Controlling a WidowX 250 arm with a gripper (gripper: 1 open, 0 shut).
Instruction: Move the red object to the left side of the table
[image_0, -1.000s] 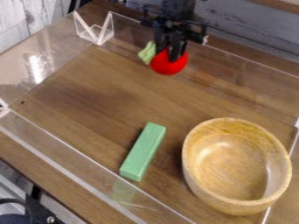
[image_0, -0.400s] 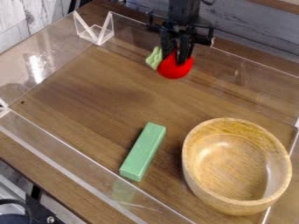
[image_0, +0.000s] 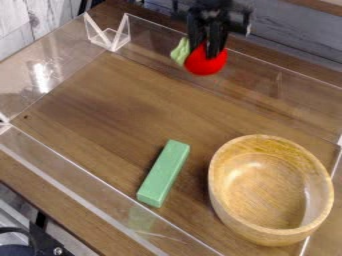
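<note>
The red object (image_0: 205, 62), a small round red toy fruit with a green leafy tip on its left, hangs just above the far middle of the brown wood-grain table (image_0: 107, 110). My gripper (image_0: 207, 50) comes straight down onto it from above, and its black fingers are shut on the fruit's upper part. The fruit's top is hidden behind the fingers.
A green rectangular block (image_0: 163, 172) lies near the front middle. A large wooden bowl (image_0: 273, 192) sits at the front right. Low clear acrylic walls edge the table, and a small clear acrylic stand (image_0: 107, 32) is at the back left corner.
The gripper has risen with the red object held in it and drifted slightly right in the picture. The block and bowl have not moved.
</note>
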